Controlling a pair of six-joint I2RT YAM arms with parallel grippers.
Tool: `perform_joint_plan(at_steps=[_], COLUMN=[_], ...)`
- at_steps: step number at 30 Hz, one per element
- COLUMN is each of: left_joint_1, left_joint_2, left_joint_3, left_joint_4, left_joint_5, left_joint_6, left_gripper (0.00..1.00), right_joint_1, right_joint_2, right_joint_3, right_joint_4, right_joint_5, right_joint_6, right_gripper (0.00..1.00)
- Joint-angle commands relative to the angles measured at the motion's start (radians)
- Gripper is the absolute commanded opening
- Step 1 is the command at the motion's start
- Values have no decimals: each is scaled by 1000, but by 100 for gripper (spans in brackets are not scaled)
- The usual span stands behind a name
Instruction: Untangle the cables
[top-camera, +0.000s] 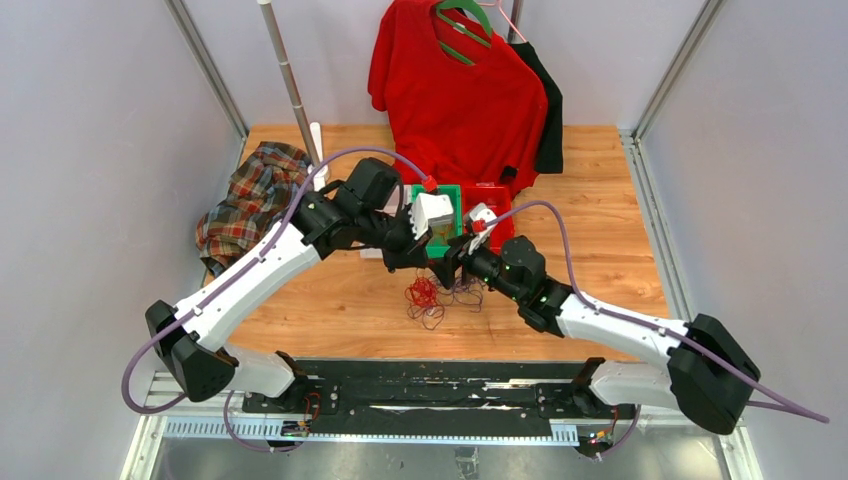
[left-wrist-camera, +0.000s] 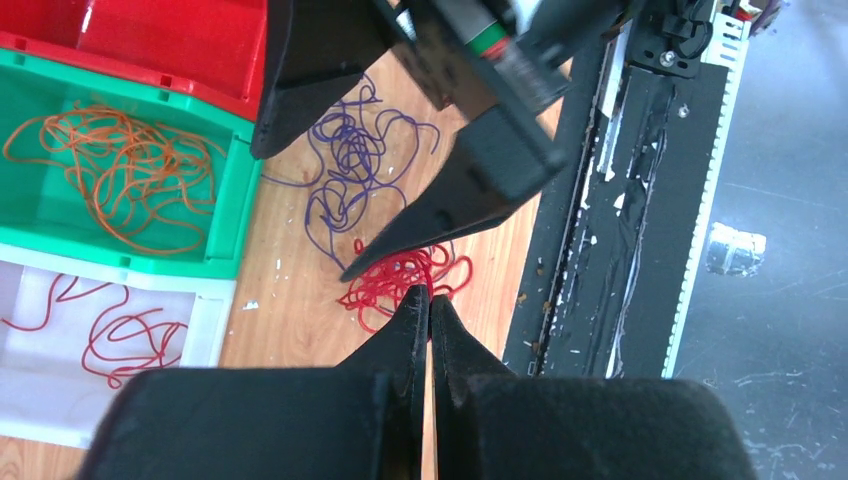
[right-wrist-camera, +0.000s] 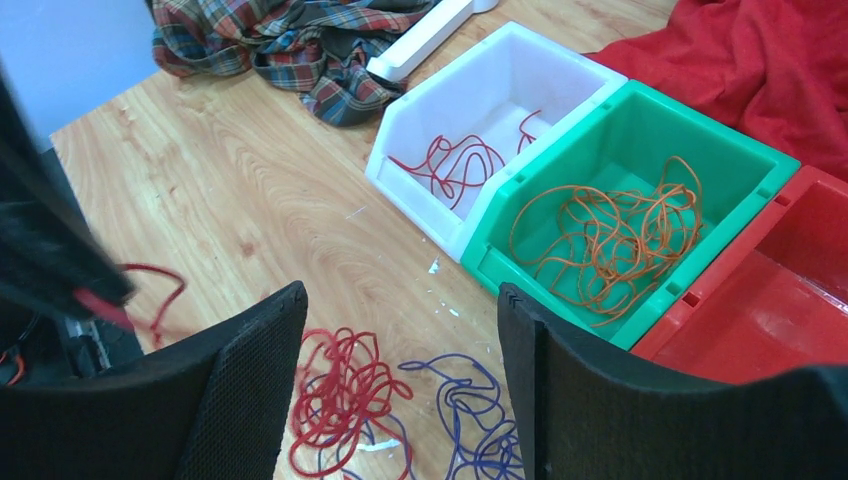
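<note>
A red cable tangle (right-wrist-camera: 340, 395) and a purple cable tangle (right-wrist-camera: 480, 420) lie overlapped on the wooden table; both also show in the top view, red (top-camera: 424, 295) and purple (top-camera: 467, 291). My left gripper (left-wrist-camera: 429, 292) is shut, pinching a red cable strand (right-wrist-camera: 160, 290) lifted high above the red tangle (left-wrist-camera: 405, 275). My right gripper (right-wrist-camera: 400, 300) is open and empty, jaws wide apart, hovering over both tangles. Its fingers (left-wrist-camera: 450, 205) straddle the purple cable (left-wrist-camera: 345, 160) in the left wrist view.
Three bins stand behind the tangle: a white bin (right-wrist-camera: 420, 125) with red cables, a green bin (right-wrist-camera: 745, 150) with orange cables, and a red bin (right-wrist-camera: 790, 330). A plaid shirt (top-camera: 250, 195), a hanging red shirt (top-camera: 455, 90), a pole (top-camera: 290, 80) and the black base rail (top-camera: 420, 380) surround the area.
</note>
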Motion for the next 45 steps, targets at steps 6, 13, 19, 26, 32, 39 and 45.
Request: perform_joint_plan(at_steps=[6,13,19,26,32,39,45], left_joint_1=[6,6,6,6,6,6,7], left_joint_2=[-24,-25,-30,-10,0,-12,-25], left_joint_3=[84,135,167,182,191,182,195], left_joint_4=[-43,-58,-57,-57,-57,-59,-58], left_joint_5=[49,-10,-80,-90,-88,-69,-56], left_joint_6=[-4,33,26,-8,-25,-34,-26], left_gripper=[1,1,1,1,1,1,1], right_joint_1=[24,42,43,64,95,96,96], right_joint_2=[127,16,-228,-355,-222,-69,58], right_joint_3=[39,-64,-167,-145,-39,27,78], right_joint_4=[224,165,39,23,48,153,211], right_joint_5=[47,106,172,149,108,156,158], right_joint_6=[59,89,91,75,49,50,79], right_gripper=[70,70,71,73,74,74,73])
